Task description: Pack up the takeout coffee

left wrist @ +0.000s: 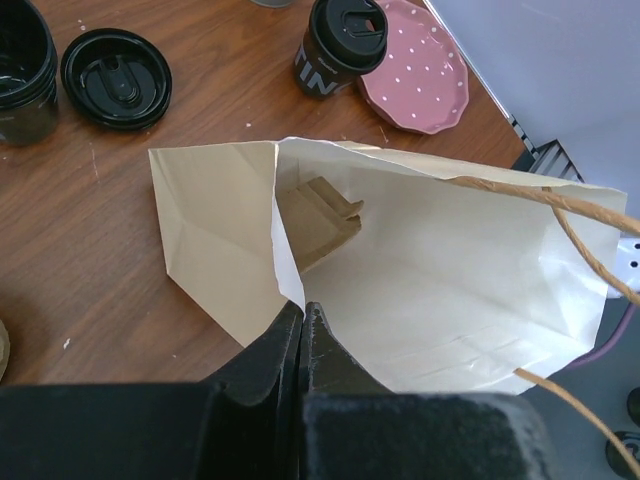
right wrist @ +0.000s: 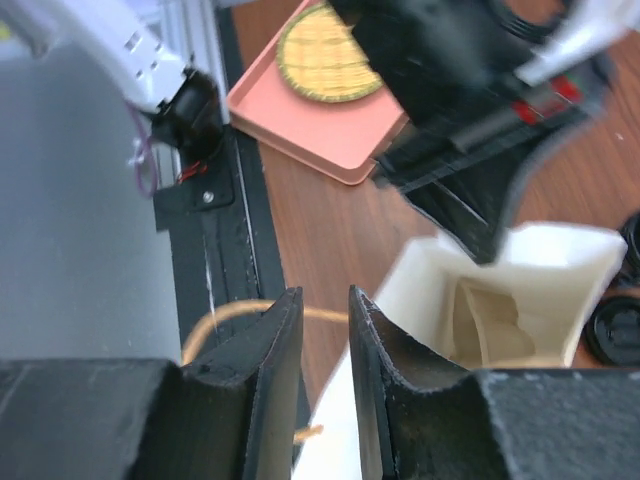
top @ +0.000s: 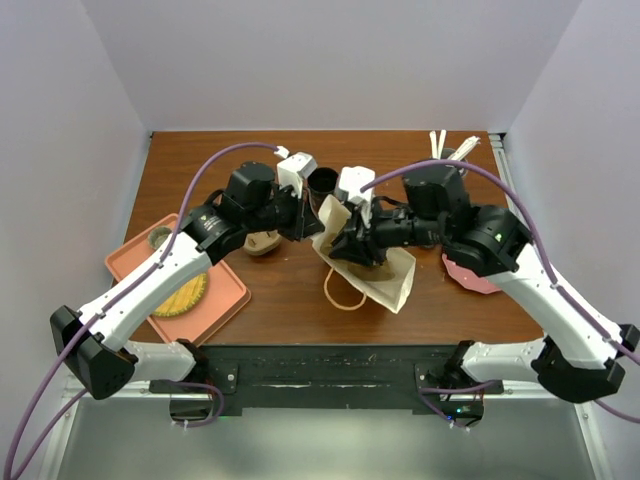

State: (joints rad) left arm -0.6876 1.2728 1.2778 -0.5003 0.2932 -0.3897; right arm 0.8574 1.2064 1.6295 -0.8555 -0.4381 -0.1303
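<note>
Item list, left to right

1. Salmon tray [top: 228, 298], at the left near edge of the wooden table [left wrist: 90, 260]. It carries a round woven coaster [top: 188, 296].
2. Left gripper [left wrist: 303, 318]. Its jaws are pressed together, pinching the near rim of the paper bag [left wrist: 430, 290] and holding the mouth apart.
3. Lidless black cup [left wrist: 22, 70], upright at the far left of the left wrist view. A loose black lid [left wrist: 115, 77] lies flat just beside it.
4. Paper bag, cream outside, upright at mid-table. The mouth gapes and a brown folded inner base shows inside. A twine handle [left wrist: 590, 230] trails off its right side.
5. Takeout coffee [left wrist: 338, 45]:
   - a small black tapered cup with a black sip lid seated on top
   - white lettering on the wall, only partly readable
   - standing upright on the table beyond the far edge of the bag, outside it, and just beside the pink plate
   - touched by neither gripper
   - not visible from the top camera
6. Pink plate [left wrist: 420, 70], white-dotted with a scalloped rim, to the right of the coffee.
7. Right gripper [right wrist: 326, 330], over the near end of the bag. Its jaws stand slightly apart with twine crossing the gap, and no clamp on anything can be made out
</note>
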